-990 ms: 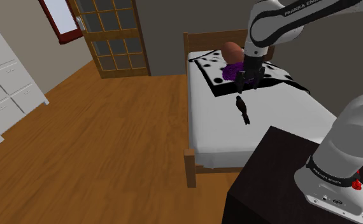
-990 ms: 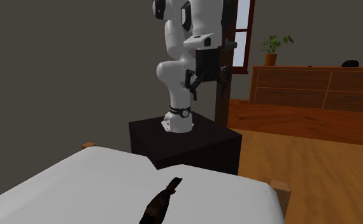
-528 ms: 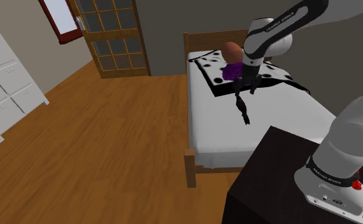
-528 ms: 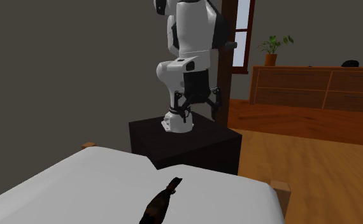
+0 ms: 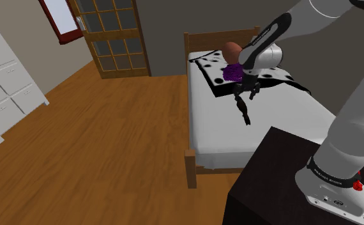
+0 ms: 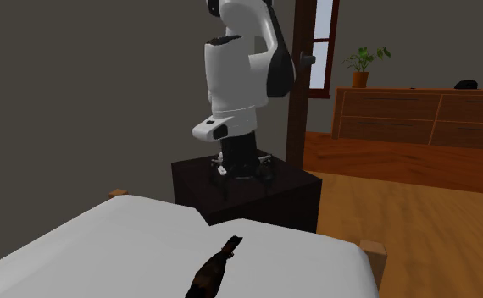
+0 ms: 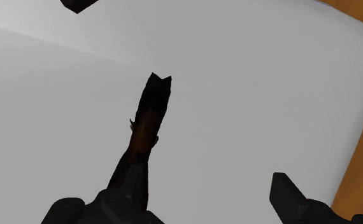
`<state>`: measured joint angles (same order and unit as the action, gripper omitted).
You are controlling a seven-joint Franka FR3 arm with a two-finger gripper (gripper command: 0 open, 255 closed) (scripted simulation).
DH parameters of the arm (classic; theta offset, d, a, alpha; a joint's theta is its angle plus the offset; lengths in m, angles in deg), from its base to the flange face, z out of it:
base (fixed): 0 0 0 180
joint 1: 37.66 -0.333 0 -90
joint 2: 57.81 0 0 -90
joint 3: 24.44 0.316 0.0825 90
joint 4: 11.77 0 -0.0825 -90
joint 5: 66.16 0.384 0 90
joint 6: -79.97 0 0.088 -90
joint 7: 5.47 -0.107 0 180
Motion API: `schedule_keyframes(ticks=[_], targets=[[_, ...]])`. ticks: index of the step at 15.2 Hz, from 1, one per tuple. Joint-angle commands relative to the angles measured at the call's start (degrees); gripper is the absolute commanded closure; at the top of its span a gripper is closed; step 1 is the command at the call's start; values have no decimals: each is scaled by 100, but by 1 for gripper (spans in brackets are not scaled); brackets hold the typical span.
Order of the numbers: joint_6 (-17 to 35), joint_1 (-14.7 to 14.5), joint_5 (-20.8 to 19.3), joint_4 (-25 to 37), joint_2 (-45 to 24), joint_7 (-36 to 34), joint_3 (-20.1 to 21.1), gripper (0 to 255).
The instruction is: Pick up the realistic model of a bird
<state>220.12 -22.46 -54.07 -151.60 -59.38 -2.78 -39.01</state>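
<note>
The bird (image 5: 243, 112) is a slim dark brown and black model lying flat on the white bed (image 5: 283, 118). My black gripper (image 5: 243, 97) hangs open well above the bird and the mattress. In the wrist view the bird (image 7: 146, 133) stretches away from the gripper (image 7: 177, 207), its forked tail farthest from me. Its near end lies far below the fingers (image 7: 290, 196), partly hidden by one of them, and neither touches it. The second exterior view has the bird (image 6: 215, 268) in the foreground and the gripper (image 6: 242, 175) against the dark stand beyond the bed.
Near the headboard lie a black-spotted white cloth (image 5: 207, 66), a purple object (image 5: 232, 72) and a round peach shape (image 5: 232, 50). The dark stand (image 5: 270, 172) adjoins the bed. White drawers (image 5: 8, 83) stand across the wooden floor. A wooden dresser (image 6: 418, 114) lines the far wall.
The arm has bent forward and brought the gripper down, but it is still well above the bird. The fingers stayed open. The bird has not moved.
</note>
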Motion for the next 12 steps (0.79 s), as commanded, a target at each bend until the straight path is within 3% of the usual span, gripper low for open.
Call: schedule_keyframes(ticks=[1,9,12], targets=[[251,79,318,179,-446,200,-52,0],[793,731,1575,1207,-2141,955,103,0],[904,796,1688,1254,-2308,1049,180,0]])
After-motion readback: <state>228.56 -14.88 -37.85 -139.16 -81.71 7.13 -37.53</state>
